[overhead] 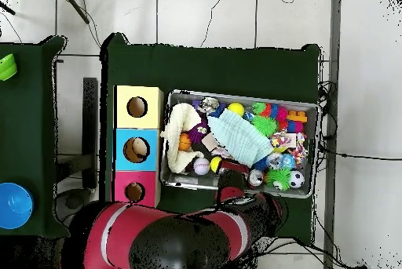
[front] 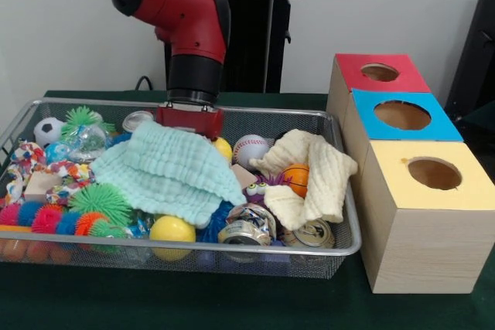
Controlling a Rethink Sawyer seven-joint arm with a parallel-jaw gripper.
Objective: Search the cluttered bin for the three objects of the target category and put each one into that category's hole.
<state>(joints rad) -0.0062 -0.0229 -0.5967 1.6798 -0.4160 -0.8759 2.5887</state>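
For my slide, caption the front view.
Sawyer gripper reaching down at mint cloth's far edge in cluttered wire bin beside three sorting boxes.

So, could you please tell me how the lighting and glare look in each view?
Front view: soft, even light, faint glints on the crushed cans and the bin rim. Overhead view: the pale floor reads bright, the dark table cloth swallows detail.

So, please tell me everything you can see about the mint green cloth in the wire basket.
The mint green cloth looks like soft, crinkled fabric, crumpled in loose folds. It lies on the clutter in the middle of the cluttered bin, hiding what is beneath. The gripper is at its far edge; contact is unclear. A yellow ball sits below its near edge and a green spiky ball beside it.
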